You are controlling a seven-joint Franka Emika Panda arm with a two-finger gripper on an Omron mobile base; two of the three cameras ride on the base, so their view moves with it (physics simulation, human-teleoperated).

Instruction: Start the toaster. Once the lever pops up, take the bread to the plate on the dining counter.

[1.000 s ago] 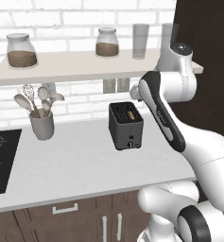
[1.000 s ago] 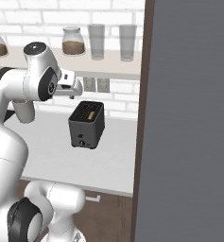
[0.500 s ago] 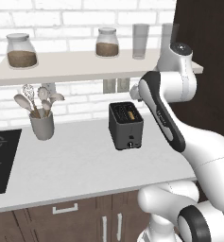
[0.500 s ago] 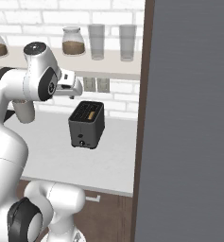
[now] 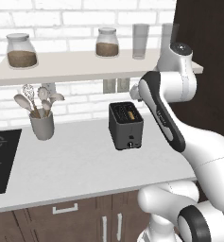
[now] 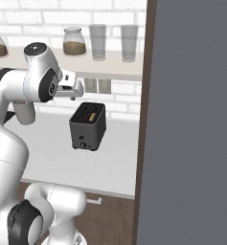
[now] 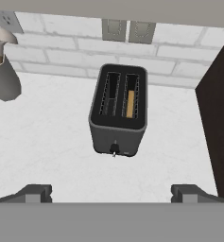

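**A:** Where does the gripper [image 7: 111, 193] stand, and why up there?

**B:** It hangs above the worktop [image 7: 42, 146] with its fingertips [image 7: 35, 193] spread wide and nothing between them. From that height the hand camera looks down over the whole toaster [image 7: 118, 109], which I judge is the point: a clear look before coming down on it.

**A:** What is closest ahead of the fingers?

**B:** Bare worktop first. Just past it comes the toaster's narrow face, turned toward the gripper, with the lever [image 7: 114, 149] low on it, roughly midway between the two tips. That face being the near one suits a push from this side.

**A:** And the bread?

**B:** The bread [image 7: 130, 104] stands on edge in the slot to the gripper's right, sunk in, only its tan top edge showing. The other slot looks empty. It is seated for toasting, so my guess is the lever has yet to be pressed; I cannot tell its height from here.

**A:** Beyond the toaster?

**B:** The brick wall with two outlet plates [image 7: 127, 30], behind and close to the toaster. Off to the gripper's left sits the grey utensil cup [image 7: 4, 80], well apart. To the right a dark cabinet side [image 7: 220, 118] stands near, so the approach has less room on that side.
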